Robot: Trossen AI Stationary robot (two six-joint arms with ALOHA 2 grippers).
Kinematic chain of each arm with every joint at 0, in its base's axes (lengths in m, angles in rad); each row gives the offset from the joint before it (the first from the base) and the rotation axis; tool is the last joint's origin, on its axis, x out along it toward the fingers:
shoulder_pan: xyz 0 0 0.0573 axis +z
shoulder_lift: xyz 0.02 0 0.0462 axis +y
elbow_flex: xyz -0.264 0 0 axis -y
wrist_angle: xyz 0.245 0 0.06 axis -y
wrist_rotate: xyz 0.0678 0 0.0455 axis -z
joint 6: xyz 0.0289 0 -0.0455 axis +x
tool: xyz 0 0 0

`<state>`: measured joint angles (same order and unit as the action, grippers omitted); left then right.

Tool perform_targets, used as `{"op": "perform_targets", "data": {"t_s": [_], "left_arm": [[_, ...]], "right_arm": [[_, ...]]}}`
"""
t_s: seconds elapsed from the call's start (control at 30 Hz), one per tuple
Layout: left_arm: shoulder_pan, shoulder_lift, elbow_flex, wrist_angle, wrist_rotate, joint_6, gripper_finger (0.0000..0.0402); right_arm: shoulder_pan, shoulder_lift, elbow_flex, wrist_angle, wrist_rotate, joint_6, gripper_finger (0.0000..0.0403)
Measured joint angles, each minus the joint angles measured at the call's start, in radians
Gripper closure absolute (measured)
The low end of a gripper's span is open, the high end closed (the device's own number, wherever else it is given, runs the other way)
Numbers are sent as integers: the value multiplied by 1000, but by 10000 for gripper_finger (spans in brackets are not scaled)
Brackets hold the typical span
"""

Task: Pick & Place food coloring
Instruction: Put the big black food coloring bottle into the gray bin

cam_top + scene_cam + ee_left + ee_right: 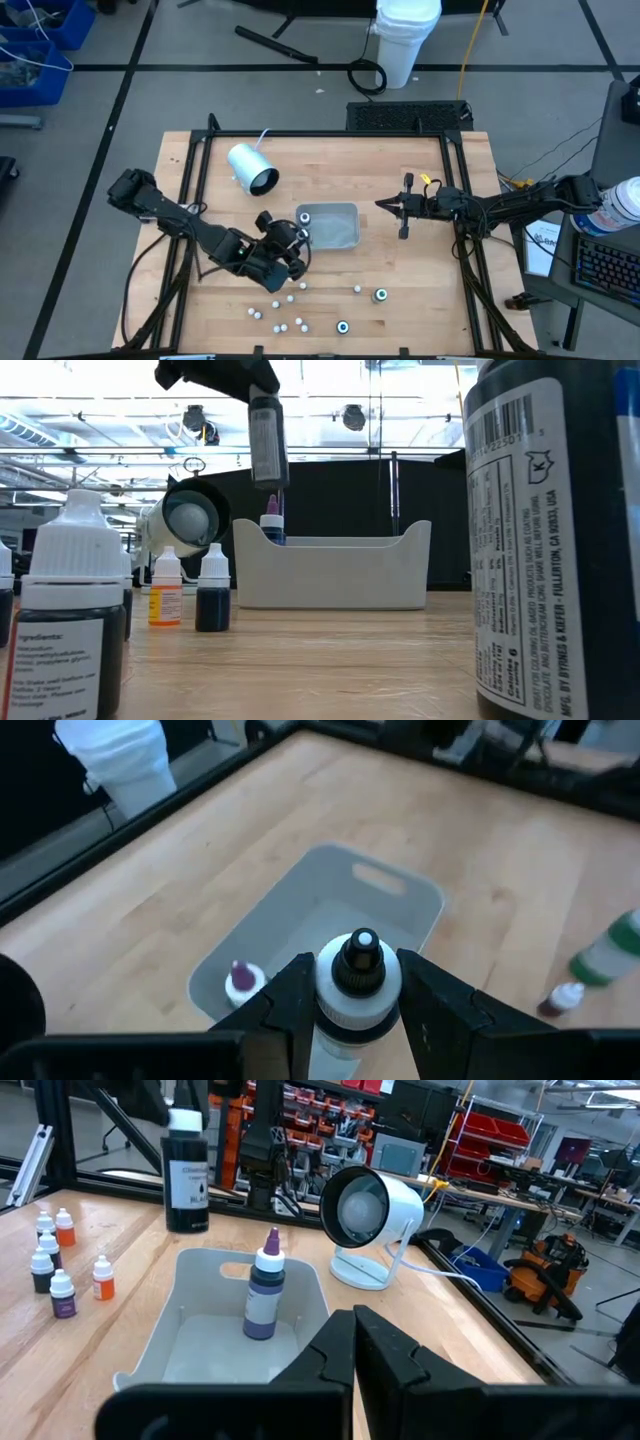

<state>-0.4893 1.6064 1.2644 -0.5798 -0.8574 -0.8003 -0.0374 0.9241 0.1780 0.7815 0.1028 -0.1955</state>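
A dark food coloring bottle (267,445) with a white cap hangs over the near left end of the shallow grey tray (340,232), with my left gripper (358,995) shut on it. A purple-tipped bottle (265,1295) stands upright on the tray's floor. Several more small bottles (290,308) stand on the table near its front edge, two of them with teal-green tops (380,295). My right gripper (384,205) hovers shut just right of the tray, with nothing in it. My left gripper pinches the bottle at its white cap (340,1000) between the two fingers, one on each side. The fingers slant down from the table's left side. The bottle hangs upright below them, cap up, clear of the tray and table.
A white-and-grey cylinder with a cord (251,168) lies behind the tray at the far left. Two large bottles (560,540) stand close to the low camera at the front edge. A black frame rail (330,133) borders the wooden table.
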Motion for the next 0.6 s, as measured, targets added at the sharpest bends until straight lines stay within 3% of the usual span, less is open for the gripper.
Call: {"op": "perform_targets", "data": {"t_s": [0.6], "left_arm": [[19,109,1,32,-53,-25,271]], "right_arm": [[0,0,0,0,0,0,403]]}}
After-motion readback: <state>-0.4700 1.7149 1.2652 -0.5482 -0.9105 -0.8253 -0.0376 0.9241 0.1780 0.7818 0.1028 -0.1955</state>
